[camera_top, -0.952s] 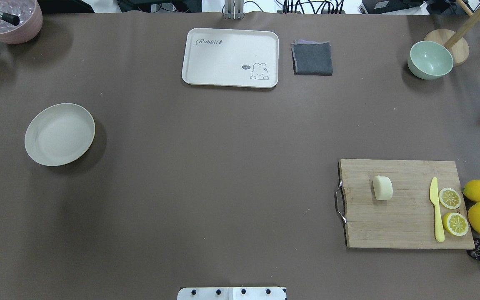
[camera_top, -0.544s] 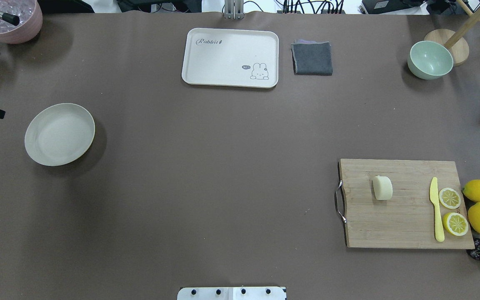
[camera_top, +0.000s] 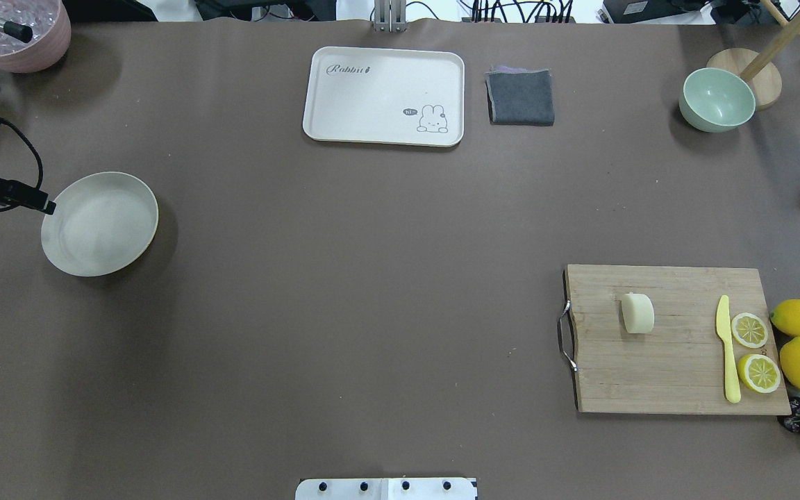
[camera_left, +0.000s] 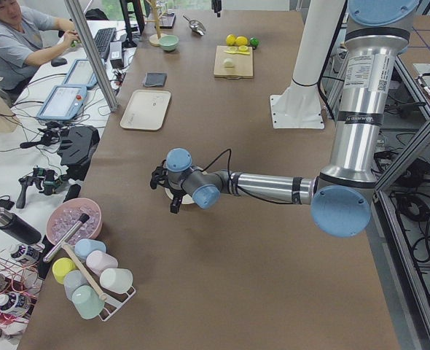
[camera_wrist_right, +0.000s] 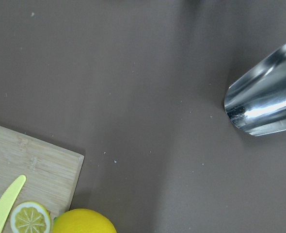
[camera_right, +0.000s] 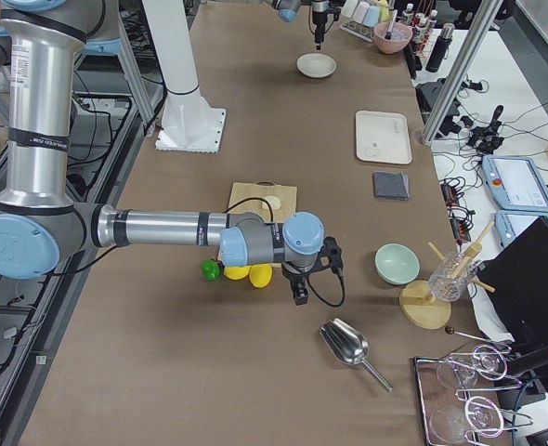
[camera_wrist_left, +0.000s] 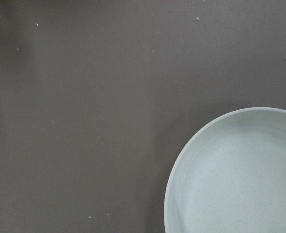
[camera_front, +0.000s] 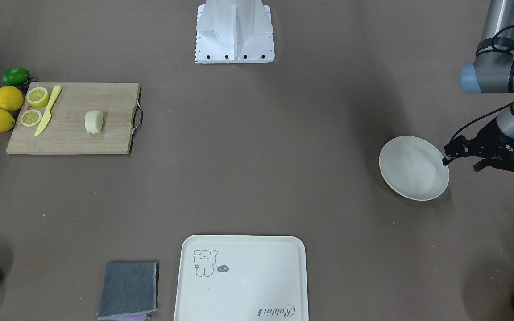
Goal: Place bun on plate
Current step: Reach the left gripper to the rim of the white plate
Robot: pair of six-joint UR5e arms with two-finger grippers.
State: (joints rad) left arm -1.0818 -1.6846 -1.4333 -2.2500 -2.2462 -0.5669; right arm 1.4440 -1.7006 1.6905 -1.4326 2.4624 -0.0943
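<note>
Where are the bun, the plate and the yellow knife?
bun [camera_top: 637, 313]: overhead view, middle of its top surface.
plate [camera_top: 98, 226]: overhead view, bare centre of its well.
yellow knife [camera_top: 726, 347]: overhead view, about mid-length.

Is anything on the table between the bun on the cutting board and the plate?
Nothing visible does. Bare table runs from the bun on the cutting board to the plate; the tray lies off that line. The left claw hangs at the plate's rim, away from the bun.
</note>
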